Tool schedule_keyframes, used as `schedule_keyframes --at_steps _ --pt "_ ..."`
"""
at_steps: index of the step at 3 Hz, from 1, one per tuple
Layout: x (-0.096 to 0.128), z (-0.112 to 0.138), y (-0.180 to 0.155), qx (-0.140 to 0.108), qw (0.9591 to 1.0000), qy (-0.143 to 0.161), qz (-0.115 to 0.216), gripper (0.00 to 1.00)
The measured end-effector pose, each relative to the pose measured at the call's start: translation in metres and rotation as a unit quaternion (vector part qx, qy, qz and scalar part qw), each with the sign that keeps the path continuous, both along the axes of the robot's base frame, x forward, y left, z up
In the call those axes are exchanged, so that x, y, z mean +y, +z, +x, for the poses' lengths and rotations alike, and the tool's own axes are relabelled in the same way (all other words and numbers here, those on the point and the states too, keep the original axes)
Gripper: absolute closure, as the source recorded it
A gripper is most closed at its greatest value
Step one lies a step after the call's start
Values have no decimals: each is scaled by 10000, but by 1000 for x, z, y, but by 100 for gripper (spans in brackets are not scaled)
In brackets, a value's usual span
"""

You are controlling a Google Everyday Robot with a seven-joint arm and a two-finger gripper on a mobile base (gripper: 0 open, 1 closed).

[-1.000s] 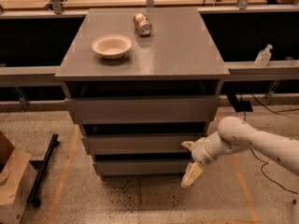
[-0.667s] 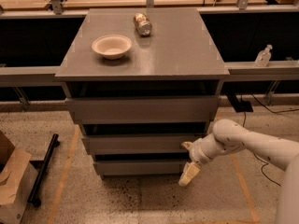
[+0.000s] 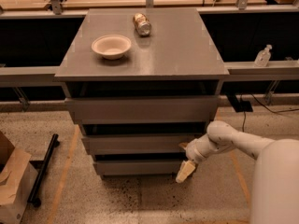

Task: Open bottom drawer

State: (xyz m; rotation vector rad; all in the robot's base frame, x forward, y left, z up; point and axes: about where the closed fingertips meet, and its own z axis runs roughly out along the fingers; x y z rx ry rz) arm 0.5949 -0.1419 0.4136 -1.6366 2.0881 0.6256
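The grey cabinet (image 3: 140, 59) has three flat, handle-less drawer fronts stacked one under the other. The bottom drawer (image 3: 138, 167) is the lowest and narrowest-looking front, just above the floor; none of its inside shows. My gripper (image 3: 182, 159) is at the right end of that front, on my white arm (image 3: 224, 139) reaching in from the right. Its fingers are spread: one cream fingertip (image 3: 184, 172) points down at the drawer's right corner, and the other shows near the middle drawer's lower right edge.
A cream bowl (image 3: 111, 46) and a tipped can (image 3: 142, 24) lie on the cabinet top. A cardboard box (image 3: 11, 181) and a black bar (image 3: 43, 169) are on the floor at left. A clear bottle (image 3: 262, 56) stands on the right ledge, with cables (image 3: 247, 108) below it.
My gripper and forearm have shifted a little to the left, closer to the bottom drawer's right end. The drawer fronts have not visibly moved.
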Motion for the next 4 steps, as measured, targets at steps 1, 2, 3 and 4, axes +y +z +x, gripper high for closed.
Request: schedule_keyframes --at_steps 1,2,3,4 --pt "-3 6 -26 127 9996 -142 199 0" --pt "-3 7 -32 153 9995 -171 236 0" --pt "0 4 -43 259 9994 -198 88 0" --pt "6 6 -68 304 9992 -243 -14 0"
